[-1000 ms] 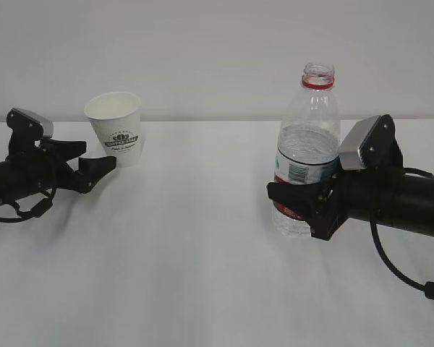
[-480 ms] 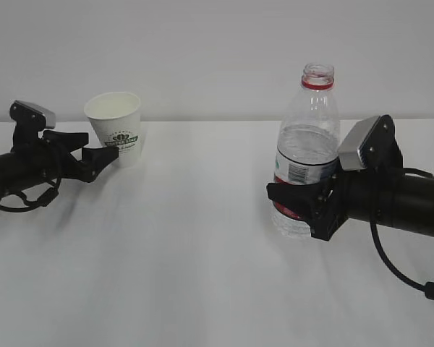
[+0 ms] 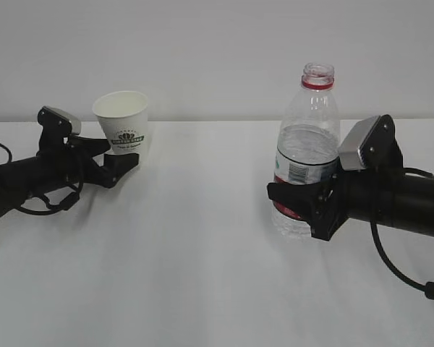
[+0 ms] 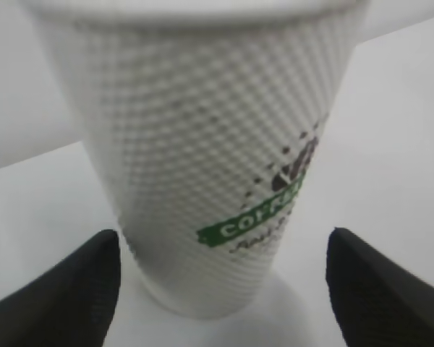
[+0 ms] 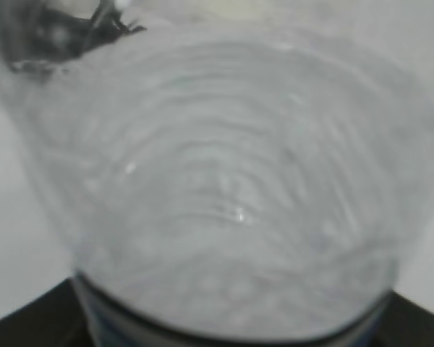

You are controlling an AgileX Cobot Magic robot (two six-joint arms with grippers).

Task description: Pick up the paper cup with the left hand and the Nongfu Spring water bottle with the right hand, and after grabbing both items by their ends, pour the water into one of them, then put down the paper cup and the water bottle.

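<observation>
White table point(image 3: 202, 275), plain wall. Paper cup point(image 3: 123, 121) standing between spread left hand point(image 3: 119, 163): light, squashy, best held low. Nongfu Spring water bottle point(image 3: 307, 144) upright, pinched low by right hand point(image 3: 296, 210): heavier, slippery.

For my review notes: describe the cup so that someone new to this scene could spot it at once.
Start at the white table and look to its left side, near the back edge by the wall. There the cup stands upright between the open fingers of the left claw. It is short, white and dimpled with a green logo, unlike the tall clear bottle on the right.
</observation>
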